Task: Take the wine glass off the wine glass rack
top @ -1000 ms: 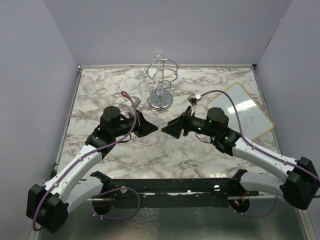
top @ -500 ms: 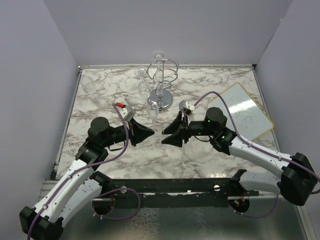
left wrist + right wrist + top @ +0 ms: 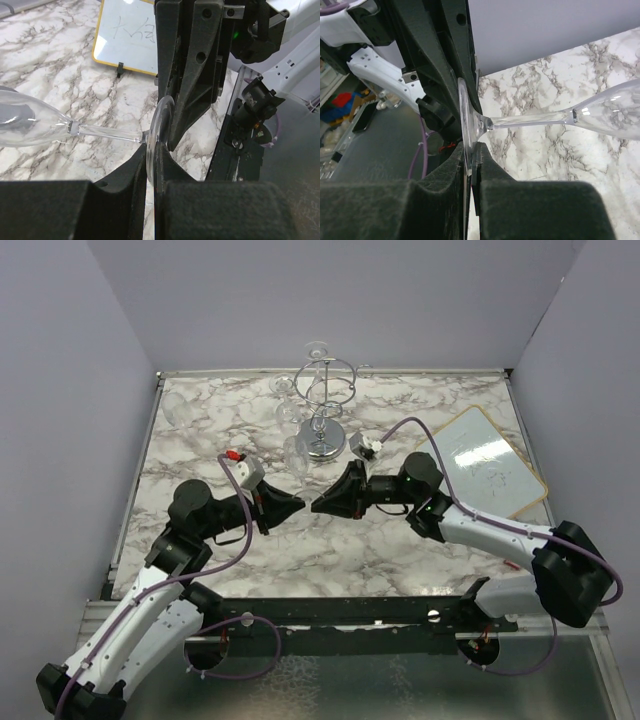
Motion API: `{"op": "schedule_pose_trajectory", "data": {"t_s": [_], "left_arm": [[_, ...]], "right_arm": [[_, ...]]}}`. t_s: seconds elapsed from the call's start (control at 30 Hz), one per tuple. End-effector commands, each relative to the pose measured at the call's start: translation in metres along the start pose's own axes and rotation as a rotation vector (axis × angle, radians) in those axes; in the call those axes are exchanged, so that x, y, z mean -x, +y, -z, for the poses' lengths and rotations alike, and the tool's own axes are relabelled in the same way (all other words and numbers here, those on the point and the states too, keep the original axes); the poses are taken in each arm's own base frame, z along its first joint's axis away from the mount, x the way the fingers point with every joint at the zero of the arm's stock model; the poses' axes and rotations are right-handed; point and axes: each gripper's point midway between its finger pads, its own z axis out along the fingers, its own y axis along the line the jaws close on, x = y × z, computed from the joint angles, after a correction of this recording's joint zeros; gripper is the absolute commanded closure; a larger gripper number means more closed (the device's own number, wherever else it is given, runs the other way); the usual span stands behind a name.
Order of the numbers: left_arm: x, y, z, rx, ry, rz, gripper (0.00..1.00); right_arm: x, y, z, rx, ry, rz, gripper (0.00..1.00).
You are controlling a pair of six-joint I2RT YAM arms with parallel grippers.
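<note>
The wine glass (image 3: 297, 454) hangs sideways over the marble, off the wine glass rack (image 3: 325, 400), whose round mirrored base (image 3: 325, 445) stands just behind it. My left gripper (image 3: 300, 505) and right gripper (image 3: 316, 506) meet tip to tip, both shut on the glass's round foot. In the left wrist view the foot (image 3: 159, 120) sits between my left gripper's (image 3: 151, 160) black pads, with the stem (image 3: 105, 132) and bowl (image 3: 25, 120) pointing left. In the right wrist view my right gripper (image 3: 471, 155) pinches the same foot (image 3: 464, 115), and the stem (image 3: 530, 121) runs right.
Other clear glasses (image 3: 283, 385) still hang on the rack's arms. One more glass (image 3: 180, 408) lies at the table's far left. A yellow-framed whiteboard (image 3: 487, 462) lies at the right. Grey walls close in the table on three sides.
My right gripper has closed on the glass's foot. The left arm has risen a little with the glass, and the right arm has shifted slightly leftward.
</note>
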Motion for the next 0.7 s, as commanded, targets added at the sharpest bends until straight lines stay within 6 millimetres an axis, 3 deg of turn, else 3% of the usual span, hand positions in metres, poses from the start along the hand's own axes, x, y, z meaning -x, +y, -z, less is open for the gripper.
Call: {"op": "schedule_pose_trajectory", "data": {"t_s": [0.0,0.13,0.33,0.47,0.57,0.67], "left_arm": [[0.002,-0.005,0.003,-0.022,-0.010,-0.057,1.00],[0.008,-0.006,0.003,-0.015,-0.012,-0.045,0.98],[0.025,-0.007,0.008,0.036,-0.016,-0.009,0.45],[0.048,-0.009,0.013,0.085,-0.041,0.034,0.21],[0.066,-0.004,0.013,0.152,-0.046,0.119,0.07],[0.075,0.007,0.008,0.235,-0.035,0.246,0.05]], "right_arm": [[0.025,0.009,-0.002,0.036,-0.106,0.108,0.99],[0.014,0.006,-0.003,0.058,-0.086,0.191,0.99],[-0.001,0.007,-0.002,0.121,-0.028,0.342,0.99],[-0.021,0.005,0.004,0.163,0.020,0.486,0.99],[-0.038,-0.001,0.008,0.173,0.060,0.584,0.99],[-0.052,-0.006,0.013,0.197,0.092,0.726,0.99]]}}
